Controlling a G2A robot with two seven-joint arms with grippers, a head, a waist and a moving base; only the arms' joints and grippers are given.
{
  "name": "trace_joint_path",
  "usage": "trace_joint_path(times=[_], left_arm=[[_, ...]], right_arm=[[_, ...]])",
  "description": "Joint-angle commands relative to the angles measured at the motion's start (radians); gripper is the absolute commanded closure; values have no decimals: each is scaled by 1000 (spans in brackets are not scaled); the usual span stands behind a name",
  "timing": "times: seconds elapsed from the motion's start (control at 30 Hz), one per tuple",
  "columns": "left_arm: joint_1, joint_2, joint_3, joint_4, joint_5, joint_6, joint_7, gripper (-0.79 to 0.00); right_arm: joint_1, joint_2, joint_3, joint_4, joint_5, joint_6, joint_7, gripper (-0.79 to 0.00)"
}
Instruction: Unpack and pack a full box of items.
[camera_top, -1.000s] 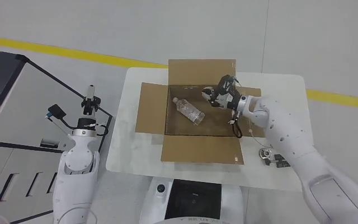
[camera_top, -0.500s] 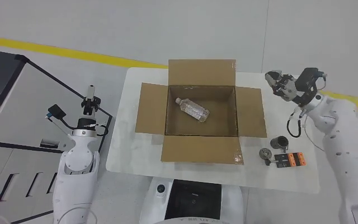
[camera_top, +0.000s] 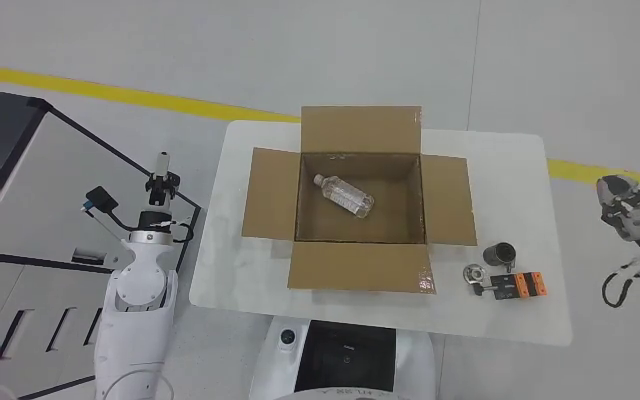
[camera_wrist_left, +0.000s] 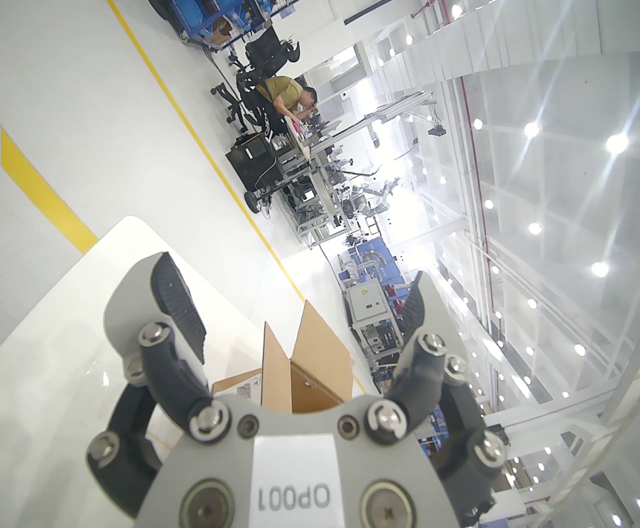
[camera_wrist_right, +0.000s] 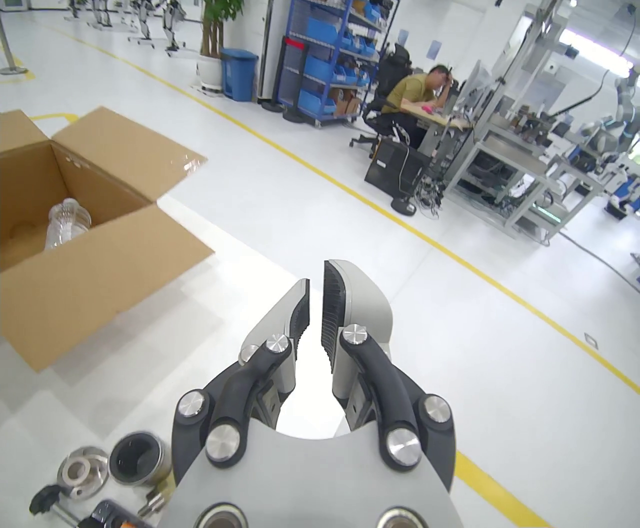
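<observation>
An open cardboard box (camera_top: 445, 200) stands mid-table with its flaps spread. A clear plastic bottle (camera_top: 345, 195) lies on its side inside; the right wrist view shows the bottle (camera_wrist_right: 65, 220) against the box wall (camera_wrist_right: 75, 280). My right gripper (camera_wrist_right: 316, 282) hangs beyond the table's right edge, shut with nothing between its pads. Its arm (camera_top: 622, 205) sits at the far right. My left gripper (camera_wrist_left: 295, 300) is open and empty, held up left of the table (camera_top: 160, 170), pointing forward, past the box (camera_wrist_left: 320, 360).
On the white table (camera_top: 240, 250), right of the box, lie a dark metal cylinder (camera_top: 500, 256), a metal ring (camera_top: 473, 273) and an orange-and-black part (camera_top: 522, 286). The cylinder (camera_wrist_right: 135, 457) and ring (camera_wrist_right: 80, 475) lie to the left of my right gripper. A black frame (camera_top: 60, 150) stands left.
My right arm has come out of the box and swung right, past the table's right edge. The bottle stays in the box. The left arm has not moved.
</observation>
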Motion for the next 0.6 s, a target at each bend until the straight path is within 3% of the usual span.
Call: trace_joint_path(times=[0.0, 0.13, 0.17, 0.23, 0.27, 0.57], left_arm=[[0, 0, 0, 0, 0, 0, 0, -785], [0, 0, 0, 0, 0, 0, 0, -785], [0, 0, 0, 0, 0, 0, 0, -785], [0, 0, 0, 0, 0, 0, 0, -785], [0, 0, 0, 0, 0, 0, 0, -785], [0, 0, 0, 0, 0, 0, 0, -785]], right_arm=[[-18, -7, -32, 36, 17, 3, 32, -22], [-29, -20, -106, 35, 39, 3, 79, 0], [-34, -23, -117, 25, 40, 12, 82, -49], [-35, -26, -133, 7, 38, 41, 87, -317], [-35, -26, -133, 7, 38, 41, 87, -391], [-35, -26, -133, 7, 38, 41, 87, -391]])
